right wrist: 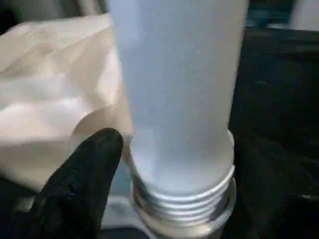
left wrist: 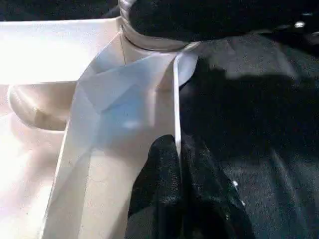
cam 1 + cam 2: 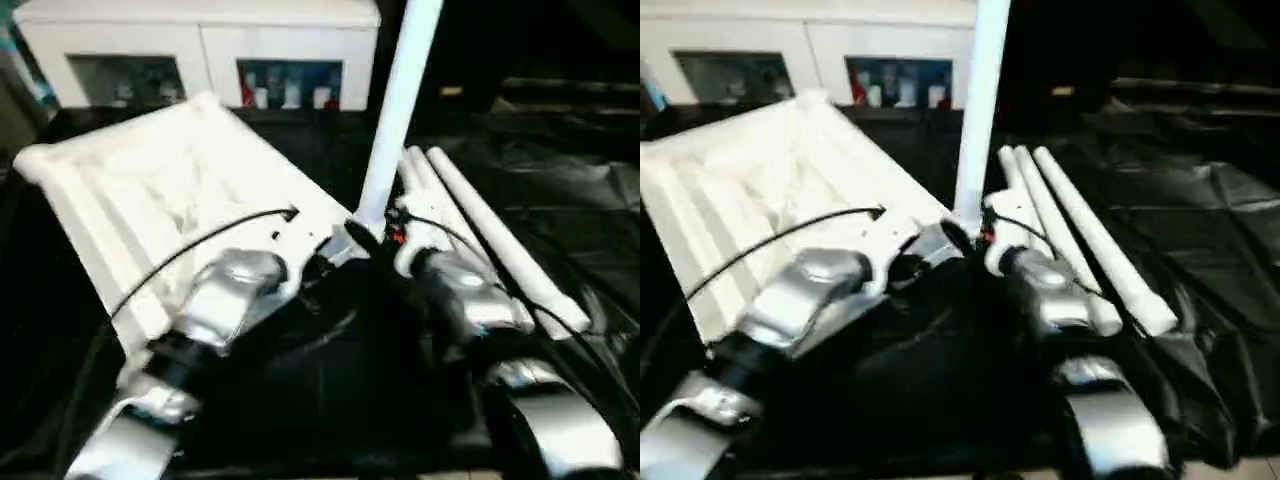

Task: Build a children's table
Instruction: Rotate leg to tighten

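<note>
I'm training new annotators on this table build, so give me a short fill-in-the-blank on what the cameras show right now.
1. One leg stands ____ at the near corner of the table top.
2. The left gripper is shut on a thin ____ of the table top's underside.
3. The spare legs lie on the ____ sheet.
4. The upright leg's lower end shows a silver ____.

Missing words: upright; rib; black; thread
</note>
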### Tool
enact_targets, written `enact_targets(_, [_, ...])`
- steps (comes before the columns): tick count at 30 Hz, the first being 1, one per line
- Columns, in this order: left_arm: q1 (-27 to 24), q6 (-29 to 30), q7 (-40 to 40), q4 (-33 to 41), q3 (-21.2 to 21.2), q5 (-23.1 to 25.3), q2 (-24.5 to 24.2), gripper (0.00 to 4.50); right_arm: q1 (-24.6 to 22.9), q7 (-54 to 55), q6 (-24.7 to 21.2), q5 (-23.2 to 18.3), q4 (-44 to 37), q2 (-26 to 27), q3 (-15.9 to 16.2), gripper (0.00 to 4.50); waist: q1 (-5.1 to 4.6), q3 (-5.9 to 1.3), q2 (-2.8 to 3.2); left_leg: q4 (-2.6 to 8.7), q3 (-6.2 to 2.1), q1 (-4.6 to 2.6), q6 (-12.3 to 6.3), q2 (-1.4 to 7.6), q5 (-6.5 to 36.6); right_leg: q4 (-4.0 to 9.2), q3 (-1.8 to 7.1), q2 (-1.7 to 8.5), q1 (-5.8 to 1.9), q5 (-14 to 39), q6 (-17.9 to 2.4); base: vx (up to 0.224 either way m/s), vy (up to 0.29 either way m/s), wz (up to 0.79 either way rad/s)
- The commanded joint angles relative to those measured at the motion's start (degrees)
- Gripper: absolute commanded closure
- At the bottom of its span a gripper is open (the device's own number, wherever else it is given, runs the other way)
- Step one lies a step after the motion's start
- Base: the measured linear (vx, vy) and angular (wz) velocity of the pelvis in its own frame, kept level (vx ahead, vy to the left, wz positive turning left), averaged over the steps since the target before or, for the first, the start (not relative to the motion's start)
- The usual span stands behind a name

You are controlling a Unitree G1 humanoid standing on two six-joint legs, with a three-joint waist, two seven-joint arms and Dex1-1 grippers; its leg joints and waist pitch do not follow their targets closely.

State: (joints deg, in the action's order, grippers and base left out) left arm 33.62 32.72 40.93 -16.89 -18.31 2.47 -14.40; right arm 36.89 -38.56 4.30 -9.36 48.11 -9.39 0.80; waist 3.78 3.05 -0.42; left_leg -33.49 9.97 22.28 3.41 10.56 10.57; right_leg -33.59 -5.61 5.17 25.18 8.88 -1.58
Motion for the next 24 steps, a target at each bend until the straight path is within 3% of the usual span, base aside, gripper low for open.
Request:
enact_targets(1, [-0.42, -2.78, 4.76, 2.89, -1.39, -1.64, -1.14, 4.5, -2.24, -5.18, -1.78, -0.04, -5.68, -1.67, 2.9, 0.52, 0.46, -4.63, 0.14, 2.41, -0.31, -0.89, -13.54, 2.59, -2.33, 1.27, 2.89, 3.54, -4.67, -7.03, -18.04, 0.0, 0.0, 0.0])
enact_targets(2, [-1.01, -5.21, 7.53, 3.24, -1.71, -2.41, -2.1, 4.5, -3.67, -7.54, -2.4, -0.08, -8.17, -3.03, 3.87, 0.52, 0.58, -4.47, 0.27, 2.69, -0.27, -1.11, -11.81, 2.78, 1.5, 1.79, 2.86, 3.48, -4.66, -1.13, -16.99, 0.0, 0.0, 0.0])
enact_targets(4, [-1.63, -7.47, 10.37, 3.65, -2.41, -2.78, -3.48, 4.5, -4.98, -9.58, -3.0, -0.02, -10.32, -4.45, 4.65, 0.52, 0.77, -4.17, 0.4, 3.02, -0.29, -1.11, -10.12, 2.86, 4.54, 2.29, 2.87, 3.49, -4.62, 2.86, -16.06, 0.0, 0.0, 0.0])
enact_targets(6, [-2.9, -10.41, 15.26, 4.99, -3.38, -4.15, -5.76, 4.5, -6.87, -11.83, -4.4, -0.02, -13.63, -6.03, 4.68, 0.52, 1.16, -3.65, 0.73, 3.81, -0.19, -1.77, -4.94, 3.05, 12.78, 3.55, 3.11, 3.46, -4.18, 12.72, -13.31, 0.0, 0.0, 0.0])
enact_targets(7, [-3.22, -10.59, 16.38, 5.46, -3.39, -4.75, -6.1, 4.5, -7.18, -11.9, -4.8, -0.13, -14.21, -6.17, 4.5, 0.52, 1.16, -3.65, 0.73, 3.81, -0.19, -1.77, -4.94, 3.05, 12.78, 3.55, 3.11, 3.46, -4.18, 12.72, -13.31, 0.0, 0.0, 0.0])
enact_targets(8, [-3.54, -10.44, 17.75, 6.03, -3.54, -5.31, -6.7, 4.5, -7.72, -12.56, -5.15, -0.45, -15.03, -6.46, 4.39, 0.52, 1.34, -3.64, 0.62, 4.01, 0.05, -2.33, -2.73, 3.2, 14.41, 3.71, 3.33, 3.38, -3.75, 14.29, -12.38, 0.0, 0.0, 0.0])
enact_targets(10, [-3.58, -10.68, 18.45, 6.07, -3.55, -5.3, -7.19, 4.5, -8.86, -13.81, -5.67, -0.48, -16.78, -7.34, 4.98, 0.52, 1.6, -3.58, 0.8, 3.94, 0.42, -2.88, -1.71, 3.2, 15.59, 3.88, 3.47, 3.15, -3.23, 14.35, -12.23, 0.0, 0.0, 0.0])
enact_targets(15, [-3.42, -12.34, 20.02, 5.13, -3.06, -5.57, -7.98, 4.5, -11.69, -16.68, -9.02, -1.32, -22.19, -9.5, 6.46, 0.52, 1.71, -3.71, 0.39, 4.0, 0.31, -1.64, -1.73, 2.86, 13.27, 3.45, 3.76, 3.28, -4.19, 15.16, -10.06, 0.0, 0.0, 0.0])
enact_targets(20, [-3.6, -12.97, 20.63, 4.98, -2.92, -5.53, -8.25, 4.5, -12.48, -17.47, -9.19, -0.07, -22.96, -10.05, 7.03, 0.52, 1.8, -3.98, 0.13, 3.6, 0.43, -1.48, -2.66, 2.78, 10.75, 3.07, 3.82, 3.31, -4.09, 12.77, -10.65, 0.0, 0.0, 0.0])
enact_targets(22, [-3.71, -13.06, 20.66, 5.02, -2.84, -5.44, -8.18, 4.5, -12.33, -17.07, -9.41, -0.13, -22.81, -9.95, 6.86, 0.8, 1.82, -4.03, 0.15, 3.51, 0.44, -1.43, -2.85, 2.75, 10.12, 2.96, 3.82, 3.28, -4.14, 12.13, -10.87, 0.0, 0.0, 0.0])
enact_targets(24, [-3.77, -13.12, 20.68, 5.05, -2.81, -5.44, -8.13, 4.5, -12.31, -16.84, -9.75, -0.26, -22.98, -9.97, 6.83, 0.8, 1.88, -4.07, 0.16, 3.46, 0.45, -1.49, -3.13, 2.78, 9.54, 2.84, 3.79, 3.25, -4.13, 11.46, -11.14, 0.0, 0.0, 0.0])
